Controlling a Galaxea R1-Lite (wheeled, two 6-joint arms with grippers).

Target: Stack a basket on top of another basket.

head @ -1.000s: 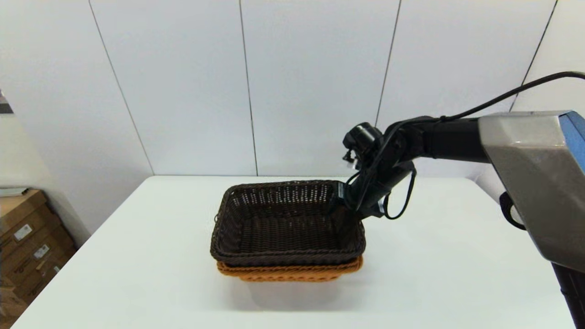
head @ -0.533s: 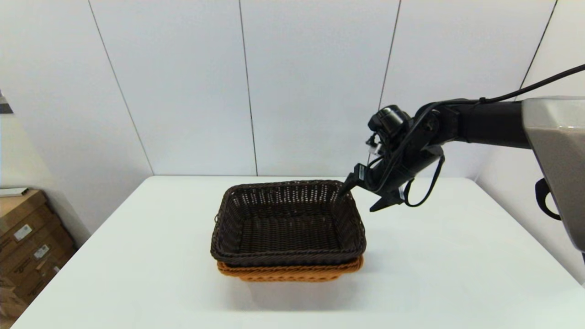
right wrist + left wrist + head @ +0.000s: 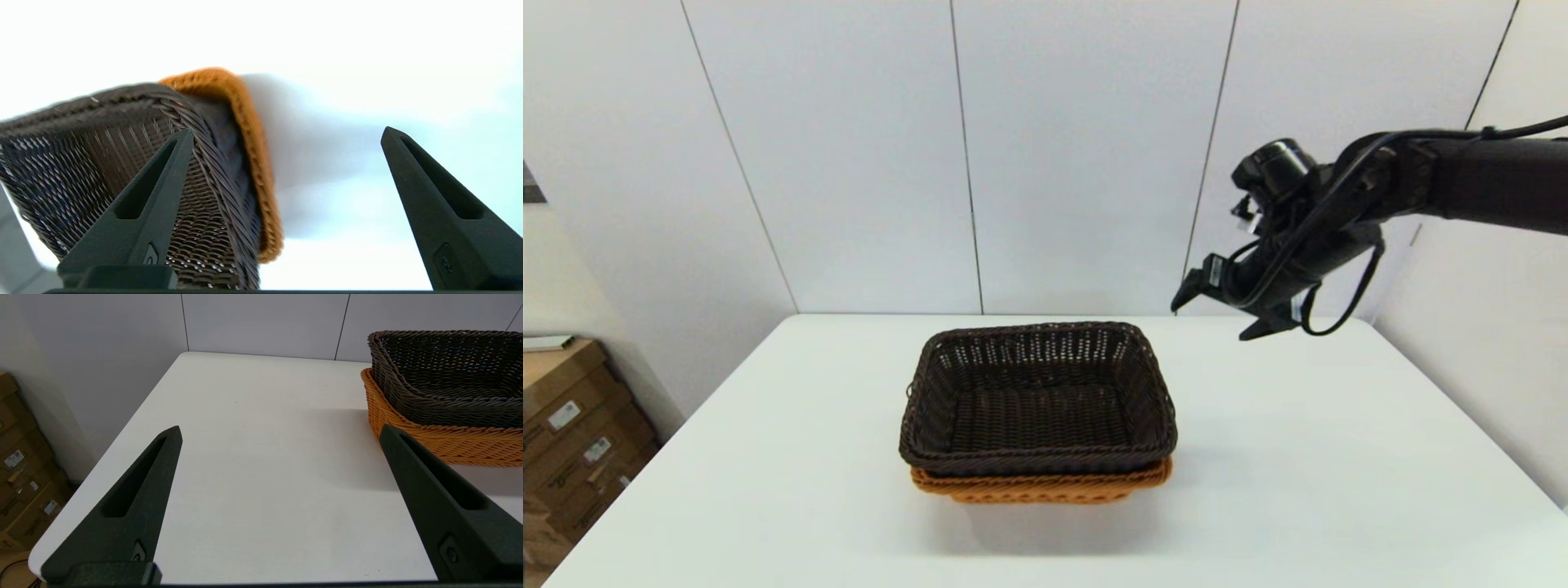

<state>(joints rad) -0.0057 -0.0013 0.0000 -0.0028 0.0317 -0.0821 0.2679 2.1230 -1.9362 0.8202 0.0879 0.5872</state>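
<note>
Head view: right gripper (image 3: pixel 1213 314) gapes empty, above-right of the dark basket (image 3: pixel 1037 400).

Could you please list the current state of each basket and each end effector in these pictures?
Dark brown basket: upright, empty, nested in the orange one, released.
Orange-tan basket: on the table, underneath, its rim and outer side showing.
Right end effector: open, empty, raised above the table beyond the baskets' right side.
Left end effector: open, empty, clear of the baskets.
</note>
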